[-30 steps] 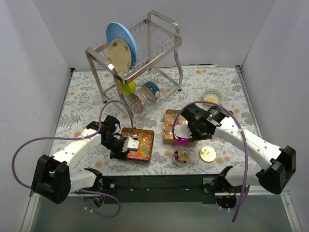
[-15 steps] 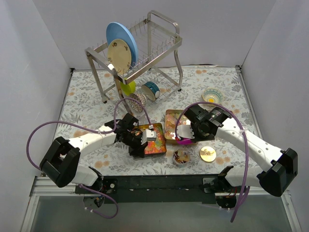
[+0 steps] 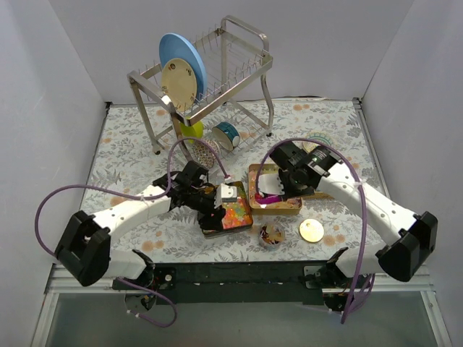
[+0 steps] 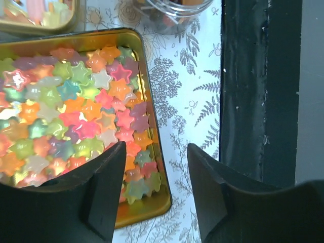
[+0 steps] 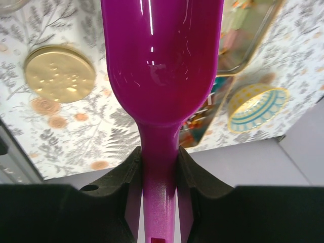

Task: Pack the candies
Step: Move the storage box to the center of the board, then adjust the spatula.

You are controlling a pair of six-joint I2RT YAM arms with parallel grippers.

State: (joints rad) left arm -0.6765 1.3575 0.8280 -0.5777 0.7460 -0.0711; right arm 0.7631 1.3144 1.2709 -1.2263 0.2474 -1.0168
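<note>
Candies (image 4: 76, 111): glossy translucent star-shaped gummies in pink, orange, yellow and green, heaped in a shallow gold metal tray (image 4: 155, 132) with rounded corners, on a fern-print tablecloth (image 4: 192, 101). Left gripper (image 4: 156, 149) is spread wide and holds nothing. One black finger sits over the gummies at the tray corner, the other outside over the cloth, with the rim between them; contact cannot be told. Clear glass jar (image 4: 172, 10) sits just beyond the tray with small dark and orange bits inside. Right gripper (image 5: 159, 154) is clamped on the handle of a smooth shiny magenta plastic scoop (image 5: 162, 61), over a second gold tray (image 3: 289, 210). Round gold lid (image 5: 59, 73) lies flat on the cloth.
</note>
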